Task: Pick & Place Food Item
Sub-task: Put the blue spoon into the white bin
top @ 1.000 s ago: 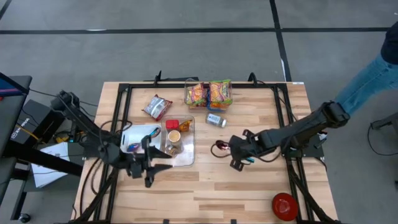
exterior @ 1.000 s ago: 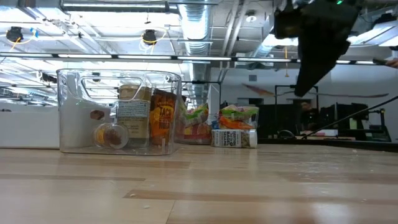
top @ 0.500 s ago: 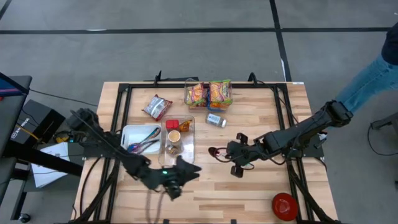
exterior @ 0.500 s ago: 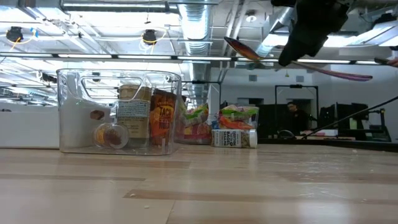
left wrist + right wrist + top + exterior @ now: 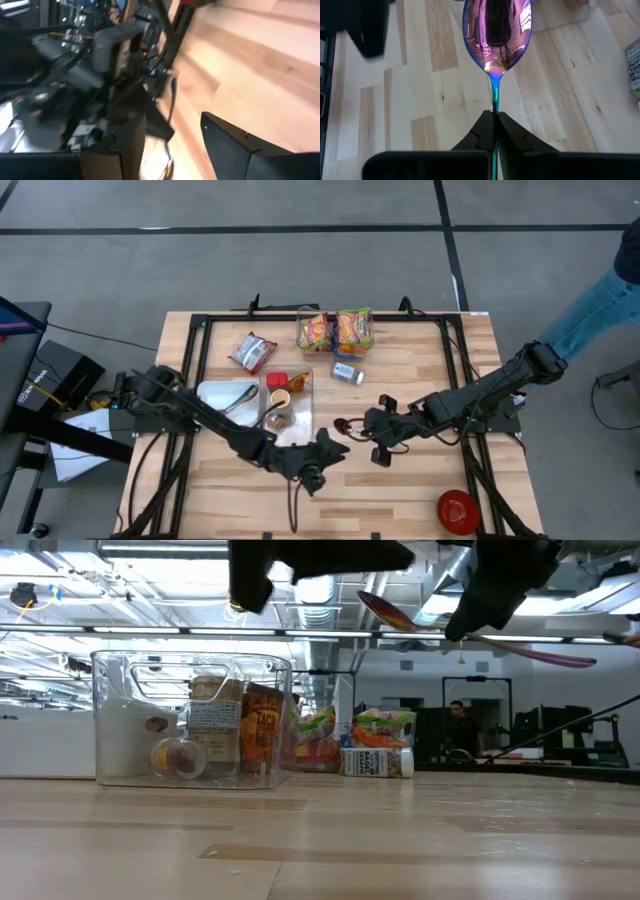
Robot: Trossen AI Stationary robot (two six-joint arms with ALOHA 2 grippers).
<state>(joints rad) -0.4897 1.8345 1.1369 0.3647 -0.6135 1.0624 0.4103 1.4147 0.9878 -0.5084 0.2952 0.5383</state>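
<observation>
Nearest, a red round lid (image 5: 457,511) lies at the near right corner of the pale wooden table (image 5: 420,490). The left gripper (image 5: 331,452) hangs over the near middle, fingers apart, holding nothing. Just right of it, the right gripper (image 5: 494,131) is clamped on the handle of an iridescent purple metal spoon (image 5: 497,31), held above the table. Farther left stand a white tray (image 5: 213,393) and a clear plastic bin (image 5: 190,720) with food jars. Beyond, a small can (image 5: 347,373) lies near two colourful snack bags (image 5: 335,330) at the far edge.
</observation>
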